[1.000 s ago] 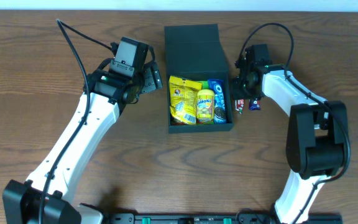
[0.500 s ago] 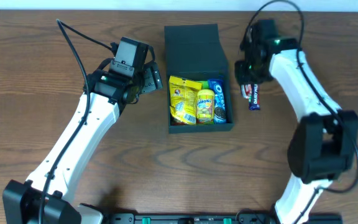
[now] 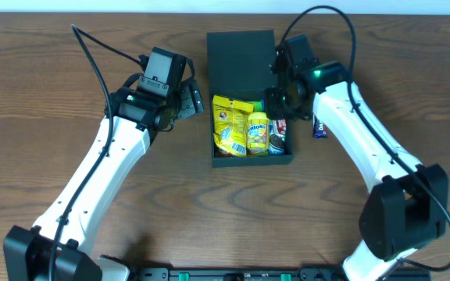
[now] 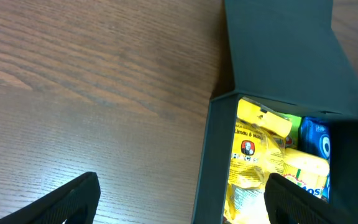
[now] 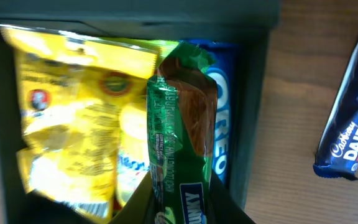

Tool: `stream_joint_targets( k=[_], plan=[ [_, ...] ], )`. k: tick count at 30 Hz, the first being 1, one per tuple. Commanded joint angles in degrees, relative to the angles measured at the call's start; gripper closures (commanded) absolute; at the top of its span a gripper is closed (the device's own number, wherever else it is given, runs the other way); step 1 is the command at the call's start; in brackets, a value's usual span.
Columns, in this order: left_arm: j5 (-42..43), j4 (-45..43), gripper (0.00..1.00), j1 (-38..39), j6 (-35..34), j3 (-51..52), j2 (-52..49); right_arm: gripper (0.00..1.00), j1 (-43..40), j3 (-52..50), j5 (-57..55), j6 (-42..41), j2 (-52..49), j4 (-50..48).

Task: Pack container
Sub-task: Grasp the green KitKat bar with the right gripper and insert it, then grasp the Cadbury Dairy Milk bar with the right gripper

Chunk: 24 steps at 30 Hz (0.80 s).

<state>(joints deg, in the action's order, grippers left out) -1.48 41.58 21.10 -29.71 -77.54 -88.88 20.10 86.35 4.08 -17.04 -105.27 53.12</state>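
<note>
The dark green container (image 3: 251, 160) stands open at the table's middle, its flap lid (image 3: 241, 58) folded back. Inside lie yellow snack packets (image 3: 230, 125) and a blue Oreo pack (image 5: 224, 118). My right gripper (image 3: 278, 115) hangs over the box's right side, shut on a green snack packet (image 5: 179, 137) that points down into the box. My left gripper (image 3: 186, 101) is open and empty beside the box's left wall (image 4: 211, 168). In the left wrist view the left gripper (image 4: 182, 183) straddles that wall above the table.
A blue Dairy Milk bar (image 3: 319, 125) lies on the wooden table just right of the box, also in the right wrist view (image 5: 353, 124). The right arm's cable (image 3: 319, 16) loops above the box's far side.
My right gripper rose from the table right of the box and moved left over the box with the green packet. The Dairy Milk bar stayed on the table. The left arm has not moved.
</note>
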Motion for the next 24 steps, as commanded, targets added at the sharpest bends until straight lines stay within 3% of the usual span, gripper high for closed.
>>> stream_joint_targets(
  k=[1, 2, 4, 5, 8, 14, 24],
  plan=[
    [0.0, 0.2, 0.14, -0.2, 1.01, -0.42, -0.37, 0.83, 0.02, -1.46, -3.56, -2.67, -0.11, -0.44],
    [0.0, 0.17, 0.14, -0.2, 1.01, -0.42, -0.37, 0.75, 0.02, -1.51, -4.15, -2.62, -0.11, -0.39],
    [0.0, 0.17, 0.14, -0.2, 0.98, -0.42, -0.37, 0.22, 0.02, -1.49, -4.15, -2.36, -0.11, -0.48],
    [0.0, 0.17, 0.13, -0.2, 0.98, -0.42, -0.37, 0.11, 0.02, -1.49, -4.15, -2.16, -0.11, -0.57],
    [0.0, 0.17, 0.13, -0.2, 0.98, -0.42, -0.37, 0.09, -0.35, -0.9, -4.57, -0.28, -0.04, -0.87],
    [0.0, 0.22, 0.13, -0.2, 1.01, -0.42, -0.37, 0.1, -4.35, 2.1, -15.76, 1.14, 2.05, -2.01],
    [0.04, 0.44, 0.13, -0.17, 1.01, -0.42, -0.37, 0.26, -15.1, 1.92, -9.16, 4.09, -7.61, -4.57]
  ],
)
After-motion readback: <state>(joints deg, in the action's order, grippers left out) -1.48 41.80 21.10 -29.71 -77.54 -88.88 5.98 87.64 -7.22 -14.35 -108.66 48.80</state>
